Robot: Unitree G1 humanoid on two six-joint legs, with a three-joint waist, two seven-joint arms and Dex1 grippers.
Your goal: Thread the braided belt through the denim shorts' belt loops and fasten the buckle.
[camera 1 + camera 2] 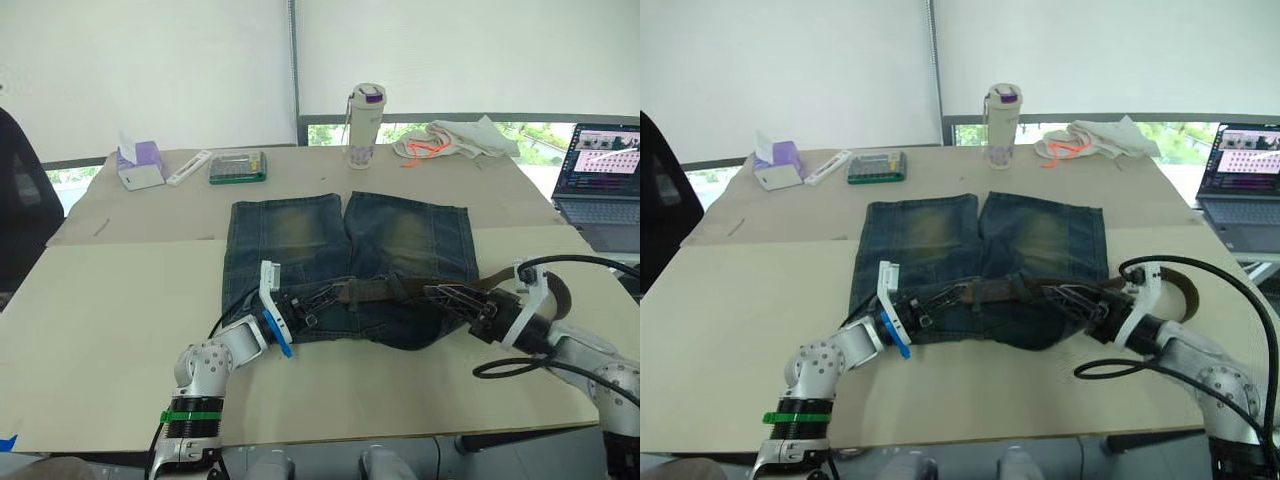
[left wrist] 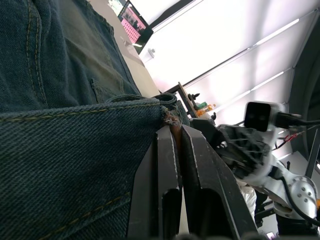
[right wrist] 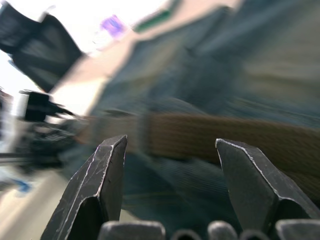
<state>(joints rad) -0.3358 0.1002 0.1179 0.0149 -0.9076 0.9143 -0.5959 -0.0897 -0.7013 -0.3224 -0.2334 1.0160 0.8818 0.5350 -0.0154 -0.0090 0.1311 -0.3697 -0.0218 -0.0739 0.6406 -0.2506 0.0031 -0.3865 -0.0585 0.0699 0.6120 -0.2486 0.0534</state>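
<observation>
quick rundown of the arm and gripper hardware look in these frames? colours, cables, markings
Both arms are silver-grey metal with rounded joint housings. The left gripper has two black fingers behind a white plate edged in blue; a green band rings that forearm. The right gripper has black ribbed fingers with pointed tips, a white bracket at the wrist, and thick black cables looping beside the arm.

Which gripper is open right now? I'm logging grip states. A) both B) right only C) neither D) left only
B: in the right wrist view the right gripper has its fingers spread wide in front of the belt, while in the left wrist view the left gripper is pinched shut at the edge of the shorts.
</observation>
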